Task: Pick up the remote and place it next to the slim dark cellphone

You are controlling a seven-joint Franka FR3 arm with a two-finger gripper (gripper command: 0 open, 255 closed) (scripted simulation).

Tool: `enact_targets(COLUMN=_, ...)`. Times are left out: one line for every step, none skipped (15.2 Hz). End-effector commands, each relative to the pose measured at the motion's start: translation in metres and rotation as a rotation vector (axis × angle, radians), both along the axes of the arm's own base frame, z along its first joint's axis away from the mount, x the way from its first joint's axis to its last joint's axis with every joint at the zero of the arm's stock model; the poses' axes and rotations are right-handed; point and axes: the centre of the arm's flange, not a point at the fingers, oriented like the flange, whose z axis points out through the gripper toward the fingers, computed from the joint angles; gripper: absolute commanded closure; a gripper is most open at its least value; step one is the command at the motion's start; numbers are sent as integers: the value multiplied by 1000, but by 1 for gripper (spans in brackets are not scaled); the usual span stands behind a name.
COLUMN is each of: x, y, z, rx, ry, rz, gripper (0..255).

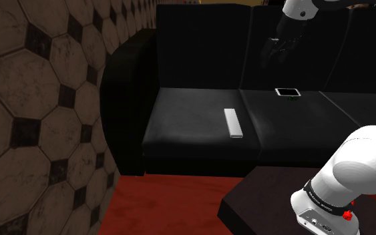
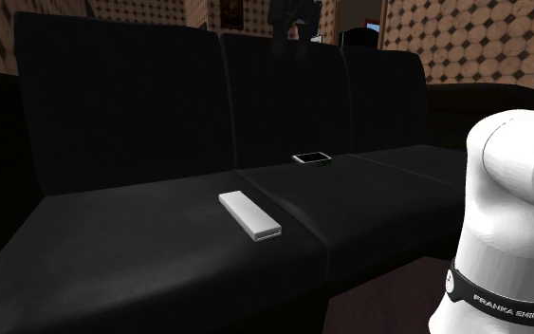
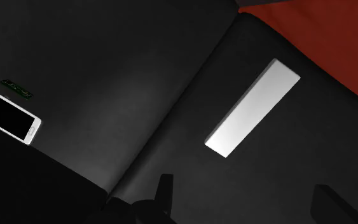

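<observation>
A plain white, long flat remote (image 1: pixel 233 123) (image 2: pixel 250 215) (image 3: pixel 252 108) lies on the black sofa's left seat cushion (image 1: pixel 186 123), near the seam to the middle cushion. On the middle cushion, close to the backrest, rests a white-edged phone with a black screen (image 1: pixel 288 92) (image 2: pixel 311 157) (image 3: pixel 9 116). A thin dark slab with green marks (image 3: pixel 16 89) lies right beside it. My gripper (image 1: pixel 274 51) (image 3: pixel 247 205) hangs high over the middle cushion in front of the backrest. Its fingers (image 3: pixel 162 191) stand open and apart with nothing between them, and the remote lies well below.
A wall of octagonal tiles (image 1: pixel 39 113) juts out at the shoulder view's left, beside the sofa's armrest (image 1: pixel 127 100). Red floor (image 1: pixel 159 203) lies in front of the sofa. My dark stand (image 1: pixel 260 200) and white arm base (image 1: pixel 353 173) sit at the lower right.
</observation>
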Motion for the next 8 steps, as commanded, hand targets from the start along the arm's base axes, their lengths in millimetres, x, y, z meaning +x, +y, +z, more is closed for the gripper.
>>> enact_targets(x=0, y=0, z=0, rx=0, ry=0, rz=0, gripper=0)
enact_targets(x=6, y=2, z=-12, rx=5, ry=8, rz=-17, gripper=0)
enact_targets(x=12, y=4, z=-24, rx=9, ry=17, rz=-35, gripper=0)
enact_targets(x=18, y=6, z=-36, rx=14, ry=25, rz=-52, gripper=0)
enact_targets(x=24, y=8, z=-48, rx=18, ry=34, rz=-70, gripper=0)
enact_targets(x=30, y=10, z=-60, rx=23, ry=42, rz=-87, gripper=0)
enact_targets(x=35, y=11, z=-72, rx=27, ry=50, rz=-104, gripper=0)
enact_targets(x=41, y=13, z=-84, rx=32, ry=59, rz=-122, gripper=0)
